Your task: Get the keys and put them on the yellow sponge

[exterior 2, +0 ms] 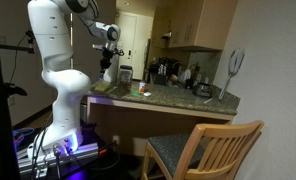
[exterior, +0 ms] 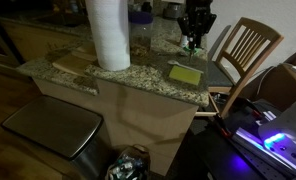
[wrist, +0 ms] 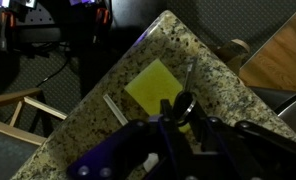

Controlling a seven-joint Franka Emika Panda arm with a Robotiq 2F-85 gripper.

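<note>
The yellow sponge (exterior: 186, 73) lies flat near the corner of the granite counter (exterior: 138, 75); it also shows in the wrist view (wrist: 151, 84) and small in an exterior view (exterior 2: 143, 92). My gripper (exterior: 195, 33) hangs above the counter, just beyond the sponge. It is shut on the keys (wrist: 186, 80): in the wrist view the key ring sits between the fingers (wrist: 178, 113) and a key hangs over the sponge's edge. The keys are clear of the counter.
A tall white paper roll (exterior: 108, 35) stands beside a tan wooden board (exterior: 73, 66) on the counter. A wooden chair (exterior: 245, 50) stands by the counter's end. Bottles and kitchen items (exterior 2: 183, 75) line the counter's back. A bin (exterior: 50, 130) stands below.
</note>
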